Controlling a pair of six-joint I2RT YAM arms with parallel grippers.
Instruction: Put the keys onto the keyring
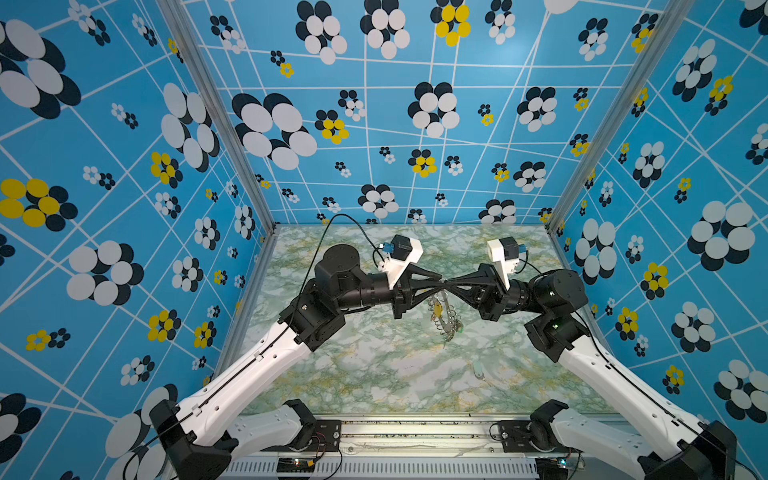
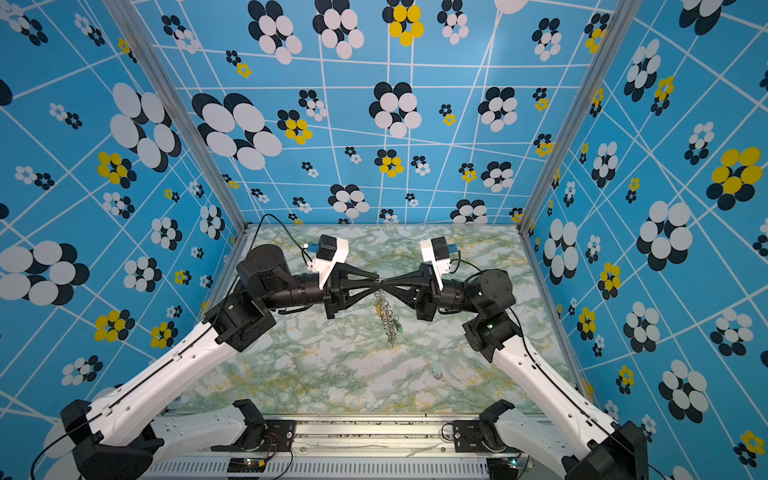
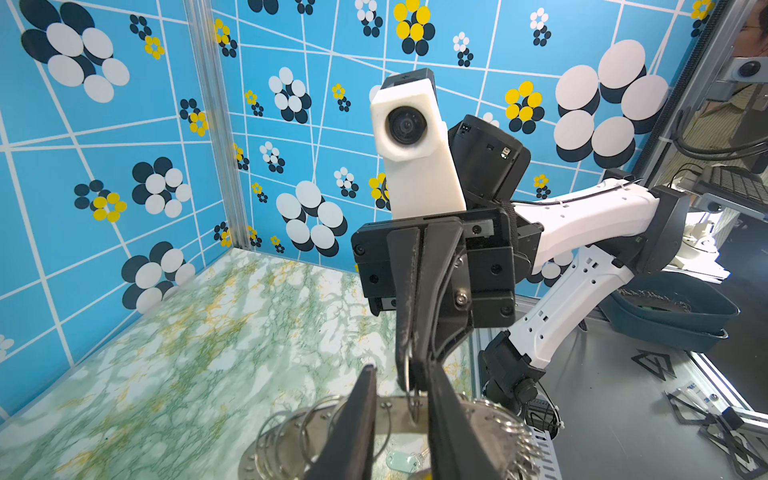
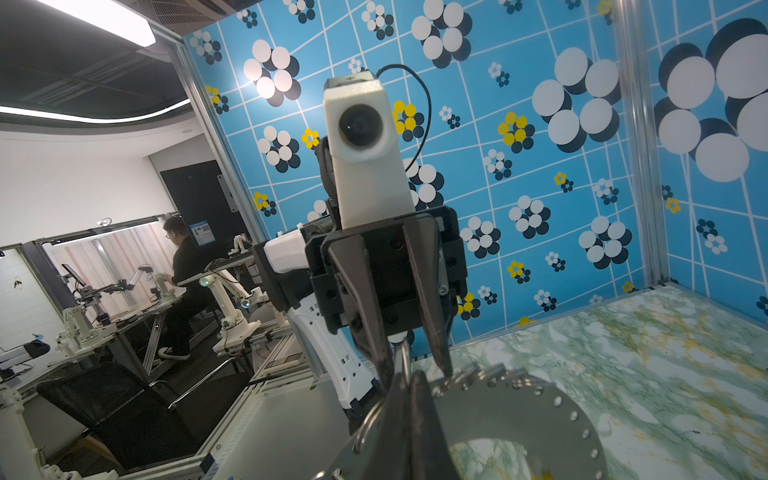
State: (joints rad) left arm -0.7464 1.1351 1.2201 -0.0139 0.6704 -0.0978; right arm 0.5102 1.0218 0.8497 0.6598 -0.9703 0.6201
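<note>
Grey metal disc keyring (image 1: 448,320), rim fringed with wire loops, hangs edge-on above marble tabletop (image 1: 374,365). Right gripper (image 4: 409,386) clamped on rim; left gripper (image 3: 401,368) slightly parted alongside. Looks stiff, slick: grip flat rim.

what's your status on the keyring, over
Right claw shut on the keyring rim, holding it up off the table. Left claw open, tips at the same rim. One mint-tagged key loose on the table. Nothing in the way.
</note>
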